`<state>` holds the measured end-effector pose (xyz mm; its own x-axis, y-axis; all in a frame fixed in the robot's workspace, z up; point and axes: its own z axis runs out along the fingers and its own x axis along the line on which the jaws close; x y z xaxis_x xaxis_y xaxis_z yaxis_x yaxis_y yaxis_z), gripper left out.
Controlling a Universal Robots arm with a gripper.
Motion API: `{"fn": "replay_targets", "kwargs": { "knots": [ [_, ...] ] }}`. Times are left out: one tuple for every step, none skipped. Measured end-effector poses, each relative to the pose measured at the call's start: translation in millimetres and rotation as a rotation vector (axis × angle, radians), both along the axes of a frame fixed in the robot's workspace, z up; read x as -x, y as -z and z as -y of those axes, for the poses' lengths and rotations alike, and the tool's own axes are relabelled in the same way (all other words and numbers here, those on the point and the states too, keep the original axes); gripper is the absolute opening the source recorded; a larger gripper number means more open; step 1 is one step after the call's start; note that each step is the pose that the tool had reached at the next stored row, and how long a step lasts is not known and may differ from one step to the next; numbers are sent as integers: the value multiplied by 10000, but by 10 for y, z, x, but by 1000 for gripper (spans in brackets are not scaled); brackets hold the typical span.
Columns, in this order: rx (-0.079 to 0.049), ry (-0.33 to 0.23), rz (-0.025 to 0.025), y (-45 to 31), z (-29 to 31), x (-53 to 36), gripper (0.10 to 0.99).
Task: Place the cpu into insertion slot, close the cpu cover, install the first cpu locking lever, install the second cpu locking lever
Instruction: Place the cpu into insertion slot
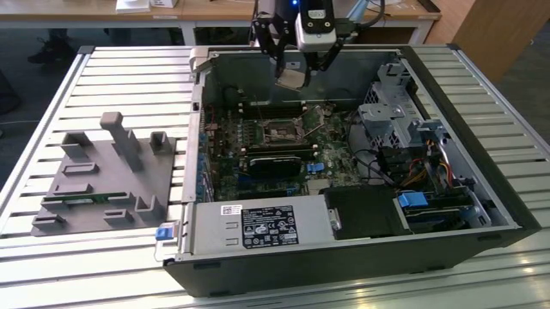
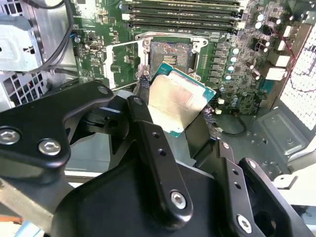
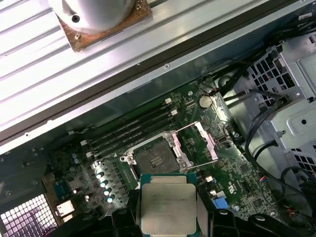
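The cpu [image 2: 180, 101], where is it in this figure? (Student)

Held in the gripper [image 2: 172, 109], in the air above the insertion slot [image 2: 171, 52] and apart from it, over the open computer case [image 1: 344, 257]. In both wrist views its edges appear turned out of line with the slot's rim. (Tutor)

And the fingers [image 2: 148, 133]? (Student)

Clamped on the cpu: one black finger bears on each of two opposite edges, leaving the silvery top bare. (Tutor)

Is the slot ready to receive it? (Student)

It lies bare. The cpu cover [image 3: 207, 142] stands swung up on its hinge beside the slot, with nothing seated beneath it. (Tutor)

How should such a part handle? (Student)

By judgement: light, thin and stiff, so it needs little force and will not flex. The smooth metal top is probably slippery, and the underside contacts, like the slot's pins, are probably fragile. The edges are therefore the proper hold, as shown, and the faces are best avoided. A skewed grip could let the chip pivot between the pads. (Tutor)
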<state>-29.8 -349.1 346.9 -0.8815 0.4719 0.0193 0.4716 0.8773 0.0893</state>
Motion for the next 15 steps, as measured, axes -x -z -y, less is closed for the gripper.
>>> {"fn": "replay_targets", "kwargs": {
  "knots": [
    [0, 81, 0, 2, 0, 0, 537],
    [1, 153, -1, 3, 0, 0, 537],
    [0, 229, 0, 4, 0, 0, 537],
    [0, 287, 0, 6, 0, 0, 537],
    [1, 345, 0, 7, 0, 0, 537],
    [1, 405, 0, 9, 0, 0, 537],
    [1, 473, 0, 11, 0, 1, 537],
    [0, 537, 0, 13, 0, 0, 537],
    [1, 602, 0, 14, 0, 1, 537],
    [1, 670, 0, 17, 0, 1, 537],
    [1, 732, 0, 18, 0, 1, 537],
    [1, 794, -1, 19, 0, 1, 537],
    [1, 855, 0, 21, 0, 1, 537],
    [1, 916, 0, 23, 0, 0, 537],
    [0, 978, 0, 25, 0, 1, 537]
  ]
}}
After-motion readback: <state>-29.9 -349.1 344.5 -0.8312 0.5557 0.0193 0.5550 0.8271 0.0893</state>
